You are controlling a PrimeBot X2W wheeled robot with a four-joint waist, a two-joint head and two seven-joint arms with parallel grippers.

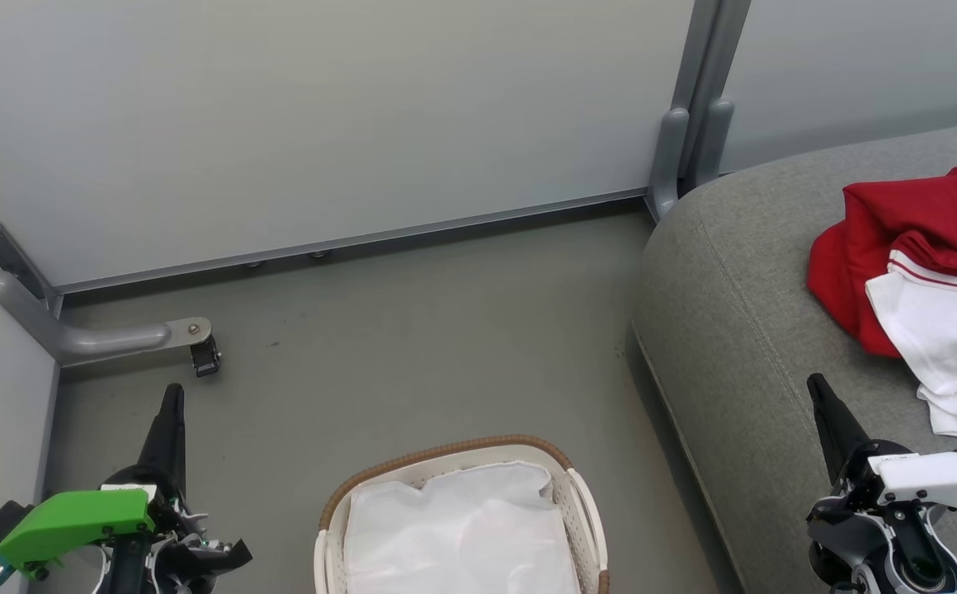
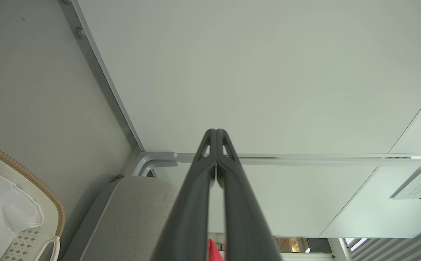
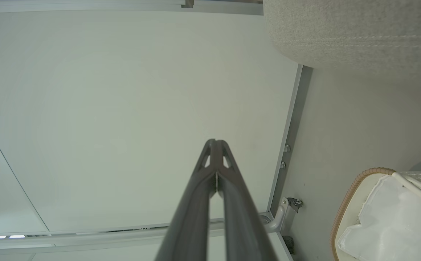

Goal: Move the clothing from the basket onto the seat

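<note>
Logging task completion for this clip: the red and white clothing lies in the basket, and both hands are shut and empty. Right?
Not quite. The head view shows the clothing lying on the seat, not in the basket, which holds a white liner. The left hand and right hand are indeed shut and empty.
</note>
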